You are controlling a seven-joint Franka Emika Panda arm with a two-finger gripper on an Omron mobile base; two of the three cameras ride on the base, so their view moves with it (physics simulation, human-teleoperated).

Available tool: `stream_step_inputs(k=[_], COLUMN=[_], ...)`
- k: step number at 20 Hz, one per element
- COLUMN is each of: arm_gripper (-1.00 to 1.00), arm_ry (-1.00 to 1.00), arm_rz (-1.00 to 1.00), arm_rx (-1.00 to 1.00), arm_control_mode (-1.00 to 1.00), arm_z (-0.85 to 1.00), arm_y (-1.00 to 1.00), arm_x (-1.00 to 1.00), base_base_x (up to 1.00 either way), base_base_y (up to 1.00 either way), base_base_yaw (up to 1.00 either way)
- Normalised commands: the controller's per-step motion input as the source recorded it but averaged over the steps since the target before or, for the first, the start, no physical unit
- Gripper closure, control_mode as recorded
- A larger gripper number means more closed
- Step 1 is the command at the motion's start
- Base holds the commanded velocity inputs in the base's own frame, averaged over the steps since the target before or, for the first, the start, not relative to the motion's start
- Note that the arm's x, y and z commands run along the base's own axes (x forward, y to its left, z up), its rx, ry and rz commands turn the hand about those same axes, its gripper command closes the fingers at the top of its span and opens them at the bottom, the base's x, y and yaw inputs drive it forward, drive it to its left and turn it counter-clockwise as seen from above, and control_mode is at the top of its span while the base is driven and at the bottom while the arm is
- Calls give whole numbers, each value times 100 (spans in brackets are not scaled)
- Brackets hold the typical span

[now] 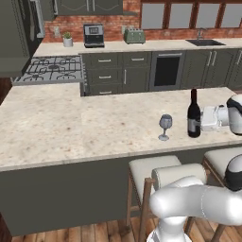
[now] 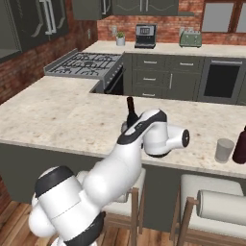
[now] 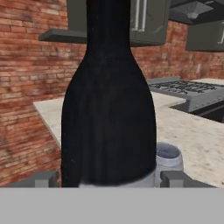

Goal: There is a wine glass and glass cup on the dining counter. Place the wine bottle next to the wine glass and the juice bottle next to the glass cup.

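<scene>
Wine bottle (image 1: 194, 116) upright on bench (image 1: 71, 123), right of centre, just beside wine glass (image 1: 165, 126). Hand (image 3: 109, 179) straddles bottle body, fingers close either side; contact cannot be told. Juice bottle (image 2: 240, 145) beside glass cup (image 2: 223, 150), right edge; release apparently left.

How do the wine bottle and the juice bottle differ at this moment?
The wine bottle is tall, nearly black, with a slim neck; the juice bottle is shorter, stout and maroon. The wine bottle stands beside the wine glass with the pincer at it; the juice bottle stands free beside the glass cup. Both stand upright on the dining counter.
</scene>
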Motion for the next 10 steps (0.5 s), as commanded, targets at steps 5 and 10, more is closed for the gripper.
stream_step_inputs(k=[5, 10], arm_gripper=[100, 100], arm_ry=[0, 0], arm_rz=[2, 4], arm_rx=[4, 4], arm_control_mode=[-100, -100], arm_z=[-21, -21], arm_y=[-9, -12], arm_x=[29, 25], base_base_x=[0, 0], base_base_y=[0, 0], base_base_yaw=[0, 0])
